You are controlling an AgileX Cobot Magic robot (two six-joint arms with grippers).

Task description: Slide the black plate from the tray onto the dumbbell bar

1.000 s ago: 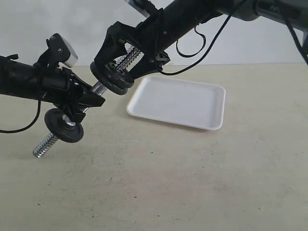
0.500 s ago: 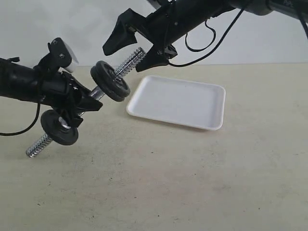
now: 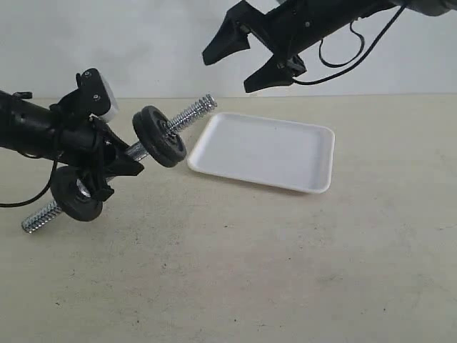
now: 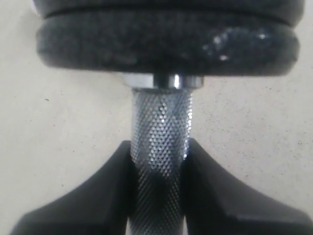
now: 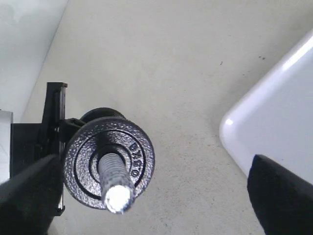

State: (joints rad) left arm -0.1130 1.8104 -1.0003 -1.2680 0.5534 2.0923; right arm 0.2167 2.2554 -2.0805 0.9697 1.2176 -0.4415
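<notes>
My left gripper (image 3: pixel 114 163) is shut on the knurled middle of the dumbbell bar (image 3: pixel 187 114), holding it tilted above the table. Two black plates (image 3: pixel 159 136) sit stacked on the bar's upper threaded end; a third black disc (image 3: pixel 76 194) sits on the lower end. The left wrist view shows the fingers (image 4: pixel 105 191) clamping the bar (image 4: pixel 160 132) below the plates (image 4: pixel 166 41). My right gripper (image 3: pixel 243 53) hangs open and empty above the white tray (image 3: pixel 264 151). Its wrist view looks along the bar's end (image 5: pixel 117 195) at the outer plate (image 5: pixel 110 159), with the tray corner (image 5: pixel 274 127) beside it.
The tray holds nothing. The beige table (image 3: pixel 250 271) spreads in front and to the right. A pale wall (image 3: pixel 143 43) stands behind the table's back edge.
My right gripper moved away from the plates on the bar, stayed open, and rose up and to the right. The left arm lowered the bar slightly and shifted it left.
</notes>
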